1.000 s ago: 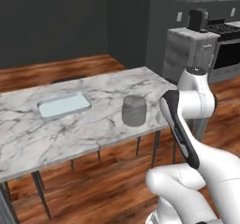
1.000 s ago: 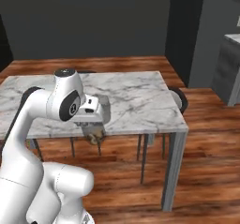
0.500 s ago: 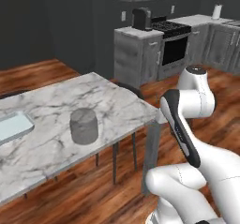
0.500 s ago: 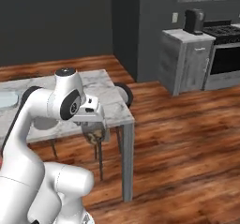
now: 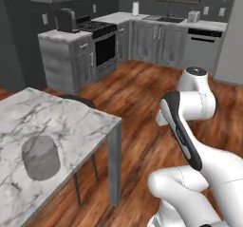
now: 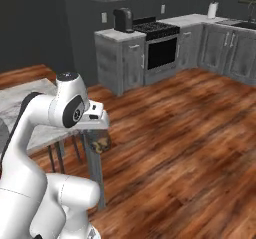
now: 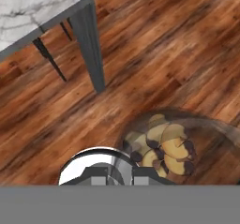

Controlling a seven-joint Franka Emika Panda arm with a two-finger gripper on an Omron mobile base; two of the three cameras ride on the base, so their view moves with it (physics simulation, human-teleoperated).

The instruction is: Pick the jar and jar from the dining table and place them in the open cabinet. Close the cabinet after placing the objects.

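Jar of clear glass [image 7: 173, 145], filled with yellow and dark pieces, hangs in your two-finger gripper [image 6: 101, 142] above the brown plank floor [image 6: 190, 143], off the corner of the white grey-veined marble dining table [image 5: 71, 126].
Working left to right from that table in the left base view, you have a second jar, grey and cylindrical [image 5: 41, 157], standing upright on the marble well in from the corner; past the table's grey metal corner leg [image 5: 114, 170] comes bare floor, then your white arm. In the hand view the jaws are clamped on the glass jar's wall at one side of its rim, and the table's corner sits up and to the left of the jar. Beyond the table, grey kitchen cabinets with a black stove [image 6: 159, 45] line the far wall.
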